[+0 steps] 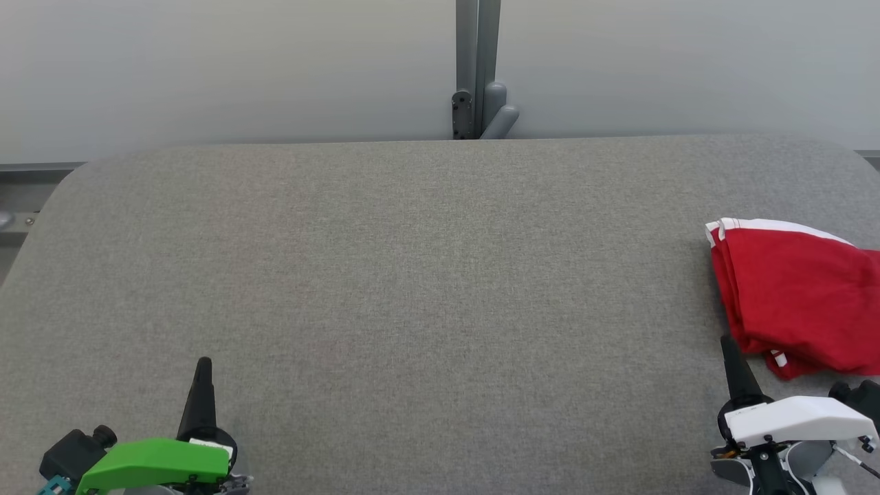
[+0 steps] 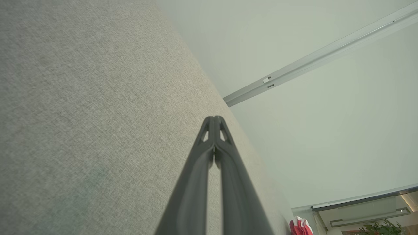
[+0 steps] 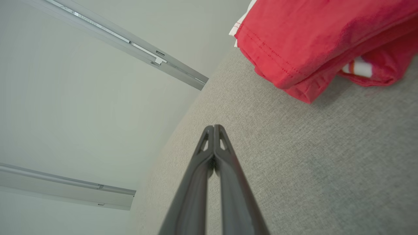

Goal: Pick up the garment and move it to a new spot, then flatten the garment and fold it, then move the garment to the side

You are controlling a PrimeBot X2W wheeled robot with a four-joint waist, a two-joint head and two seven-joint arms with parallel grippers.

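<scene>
The two dark fingers point(image 2: 192, 186) of the left gripper point(image 2: 214, 118) are seen with their tips pressed together, and nothing is held between them. In the head view the left gripper point(image 1: 204, 364) is found at the lower left, pointing up that view over the grey table point(image 1: 412, 261), with a green cover point(image 1: 155, 462) behind it. The fingers point(image 3: 192, 195) of the right gripper point(image 3: 214, 126) are pressed together at the tips too, and nothing is gripped by them. In the head view the right gripper point(image 1: 727, 344) is found at the lower right, with a white cover point(image 1: 797, 416) behind it, and its tip is placed near the lower left corner of the red garment point(image 1: 797, 295). In the right wrist view the garment point(image 3: 310, 42) is seen ahead of the tips and off to one side, with bare grey table between, so the cloth is not touched. The garment is laid on the table at its right side, folded into a thick bundle of layers. A white trim is seen along its far edge, and a small white bit at its near edge. Part of it is cut off by the right edge of the head view. The garment is well apart from the left gripper; in the left wrist view only a small red bit point(image 2: 300, 227) is seen at the far end of the table. Behind the table a pale wall point(image 1: 206, 69) and a grey post point(image 1: 476, 69) are seen.
</scene>
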